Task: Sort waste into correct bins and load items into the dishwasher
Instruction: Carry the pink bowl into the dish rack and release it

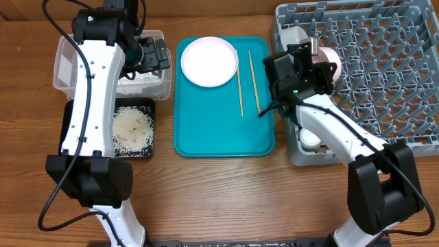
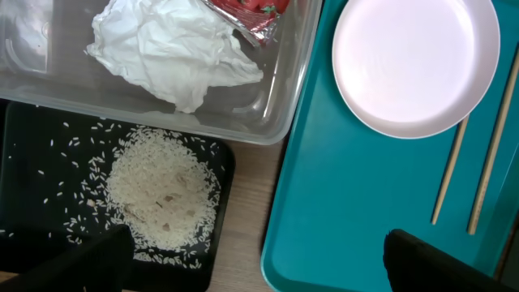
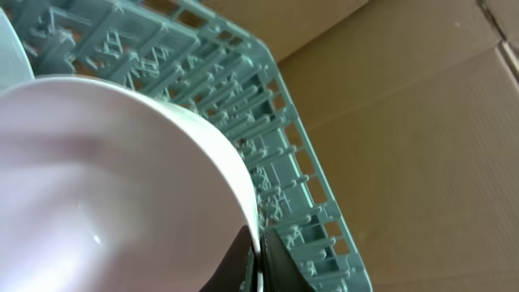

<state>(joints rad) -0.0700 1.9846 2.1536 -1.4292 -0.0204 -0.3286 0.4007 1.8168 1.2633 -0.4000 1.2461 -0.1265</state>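
Observation:
My left gripper [image 1: 156, 56] hangs open over the clear tub [image 1: 65, 65], its fingers [image 2: 89, 261] wide apart with nothing between them. In that tub lie a crumpled white napkin [image 2: 174, 53] and a red wrapper [image 2: 253, 11]. A heap of rice scraps [image 2: 162, 191] fills the black tray [image 1: 72, 113]. On the teal tray [image 1: 223, 134] rest a white plate [image 1: 209, 62] and two chopsticks [image 1: 241, 86]. My right gripper [image 1: 317, 63] is shut on the rim of a pale pink plate [image 3: 105, 186], held on edge over the left side of the grey dish rack [image 1: 384, 75].
A white cup [image 1: 310, 138] sits in the rack's front left compartment, below my right arm. A pale dish [image 1: 293, 34] stands at the rack's back left corner. Bare wooden table lies in front of the trays.

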